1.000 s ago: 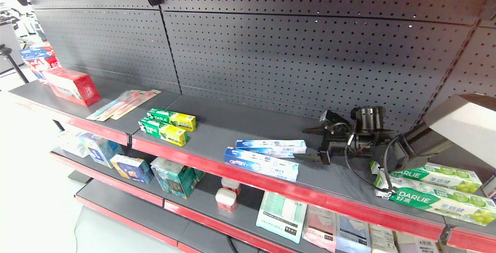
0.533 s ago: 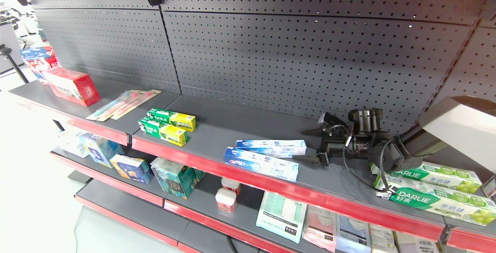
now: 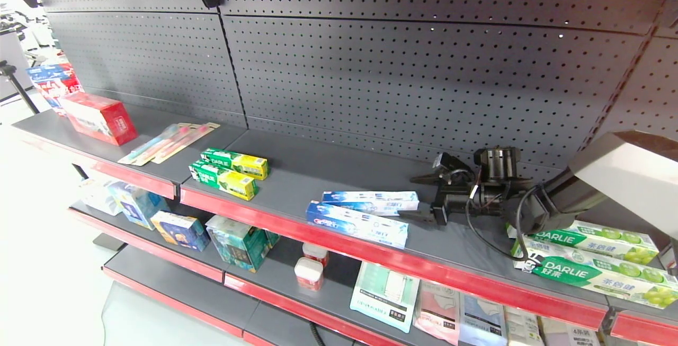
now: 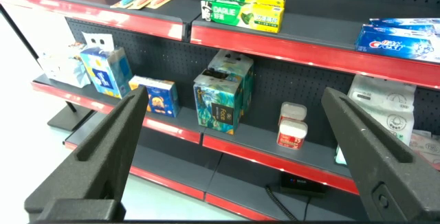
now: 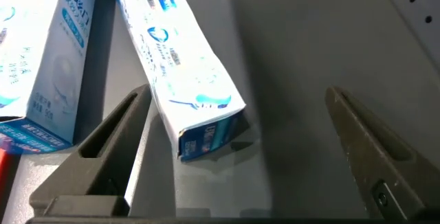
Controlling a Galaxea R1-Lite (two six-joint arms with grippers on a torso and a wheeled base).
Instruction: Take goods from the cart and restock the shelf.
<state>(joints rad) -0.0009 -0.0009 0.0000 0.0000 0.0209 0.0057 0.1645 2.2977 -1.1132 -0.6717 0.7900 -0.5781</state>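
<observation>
Two blue-and-white toothpaste boxes lie on the grey shelf (image 3: 318, 168), one at the front edge (image 3: 357, 224) and one behind it (image 3: 371, 200). My right gripper (image 3: 412, 196) hangs low over the shelf just right of the rear box, open, with nothing held. In the right wrist view that box's end (image 5: 199, 107) lies between the open fingers (image 5: 103, 162), close to one of them and apart from the other. My left gripper (image 4: 235, 92) is open and empty in front of the lower shelves.
Green toothpaste boxes (image 3: 598, 272) lie right of the right gripper. Green-yellow boxes (image 3: 228, 174), toothbrush packs (image 3: 167, 142) and a red box (image 3: 98, 118) sit farther left. Bare shelf lies behind the blue boxes. Lower shelves hold a teal box (image 4: 223, 93) and small jars (image 4: 292, 124).
My right gripper has crept a little to the left, closer to the rear blue-and-white box, still open. The boxes have not moved.
</observation>
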